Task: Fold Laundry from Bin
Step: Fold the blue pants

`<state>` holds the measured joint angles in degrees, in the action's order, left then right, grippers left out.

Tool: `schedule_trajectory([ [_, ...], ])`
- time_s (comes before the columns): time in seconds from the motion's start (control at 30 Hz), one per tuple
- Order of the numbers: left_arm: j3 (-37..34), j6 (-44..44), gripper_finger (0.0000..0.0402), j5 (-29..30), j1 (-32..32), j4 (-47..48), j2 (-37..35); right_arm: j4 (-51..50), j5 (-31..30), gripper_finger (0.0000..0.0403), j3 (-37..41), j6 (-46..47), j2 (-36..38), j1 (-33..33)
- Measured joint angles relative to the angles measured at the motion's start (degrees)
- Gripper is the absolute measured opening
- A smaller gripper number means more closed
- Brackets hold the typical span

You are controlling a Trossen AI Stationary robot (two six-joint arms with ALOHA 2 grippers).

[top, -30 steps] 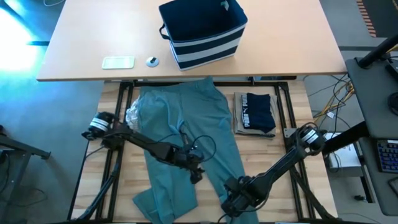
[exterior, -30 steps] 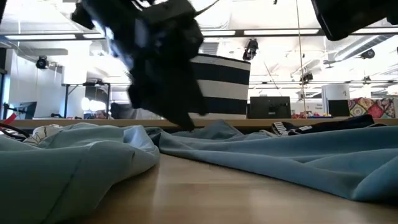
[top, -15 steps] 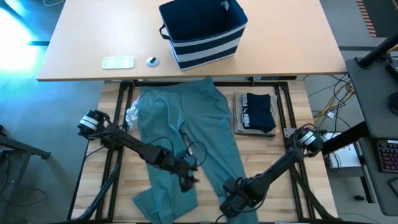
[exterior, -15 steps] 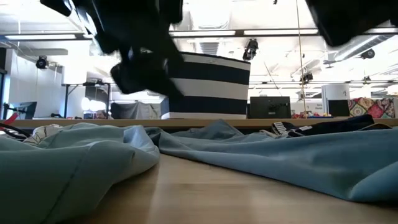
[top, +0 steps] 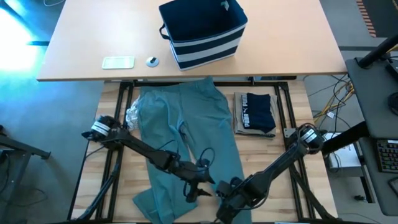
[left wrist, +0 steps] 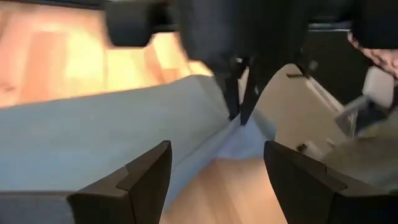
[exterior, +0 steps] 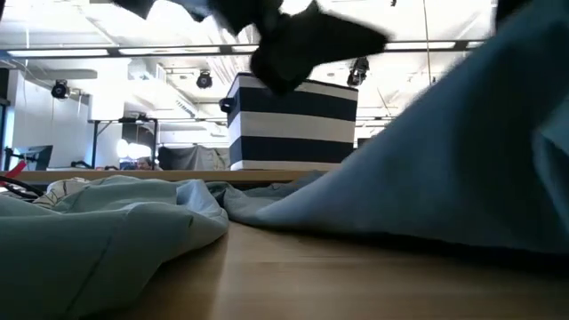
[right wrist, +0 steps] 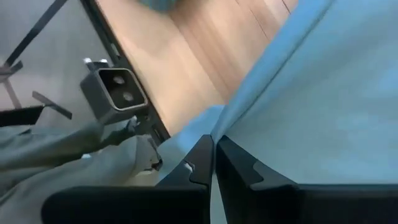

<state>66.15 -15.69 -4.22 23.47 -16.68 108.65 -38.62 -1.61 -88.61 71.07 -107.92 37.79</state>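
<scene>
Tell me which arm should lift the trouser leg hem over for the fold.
Right. The right gripper is already shut on the hem of the teal-green trousers, raising it. The left gripper hovers open beside it, holding nothing.

In the low view the lifted teal-green cloth garment (exterior: 462, 151) fills the right side and hides the folded navy and tan pieces behind it, while a dark arm (exterior: 302, 36) is a blur cut off by the top edge. The high view crops the garment's lower hem (top: 146, 208) at the bottom edge, and the white print on the folded navy garment (top: 256, 112) is too small to read. The left wrist view shows the other arm's 2 dark fingers (left wrist: 239, 87) only as a smear (pinched on the cloth's edge).
</scene>
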Motion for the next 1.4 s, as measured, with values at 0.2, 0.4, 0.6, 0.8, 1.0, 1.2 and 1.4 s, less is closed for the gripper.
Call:
schedule_trajectory([
  [0.2,11.91,5.96,0.0236,-3.87,-0.79,17.84,6.95,-0.07,-0.01,0.0009,-0.23,-4.24,0.00,-0.60],
  [0.4,20.06,9.91,0.0218,-4.36,-0.75,24.24,12.26,-0.44,1.20,0.0009,-0.25,-5.13,0.00,-0.26],
  [0.6,20.76,9.36,0.0174,-0.80,-0.73,24.24,13.52,-0.24,-0.32,0.0009,-1.05,-4.53,0.69,0.87],
  [0.8,20.87,10.73,0.0142,6.10,-0.37,23.03,12.93,-0.39,-0.67,0.0009,-2.00,-2.71,0.98,2.39],
  [1.0,20.88,13.21,0.0155,9.13,1.56,22.55,12.59,-2.11,-0.30,0.0009,-1.98,2.03,0.98,4.11],
  [1.2,20.88,18.82,0.0188,10.63,1.87,15.00,13.36,-2.93,-1.89,0.0009,-2.00,4.47,1.04,4.68],
  [1.4,20.88,15.73,0.0162,10.33,1.86,14.75,14.48,-3.94,-3.56,0.0029,-3.80,3.32,1.31,4.68],
])
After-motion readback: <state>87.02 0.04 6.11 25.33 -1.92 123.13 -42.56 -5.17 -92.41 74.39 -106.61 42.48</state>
